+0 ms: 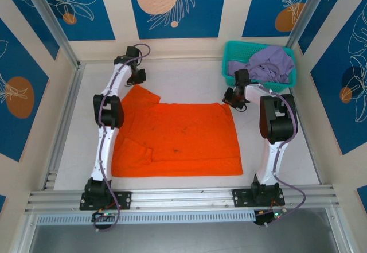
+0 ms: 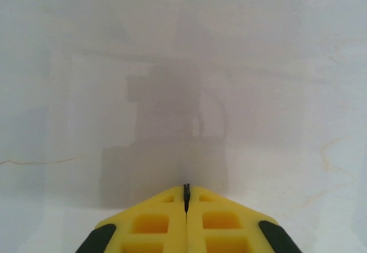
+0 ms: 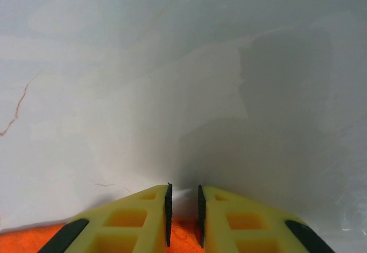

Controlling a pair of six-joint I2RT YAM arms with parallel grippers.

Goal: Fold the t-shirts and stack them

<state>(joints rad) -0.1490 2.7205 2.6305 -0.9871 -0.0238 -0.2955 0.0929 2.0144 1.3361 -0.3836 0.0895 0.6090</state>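
Lying between right fingers [image 3: 150, 221], orange t-shirt [image 1: 178, 132].

The overhead view is brightly and evenly lit from above and sharp, with straight rails slightly bowed toward the edges; only short, soft shadows are cast on the table [image 1: 172, 72] beside the arms. Ahead of the left gripper [image 2: 186, 191] a broad, blurred grey shadow is thrown. Beyond the right gripper [image 3: 184, 189] the pale surface is shaded darker at right, with faint glare at the top
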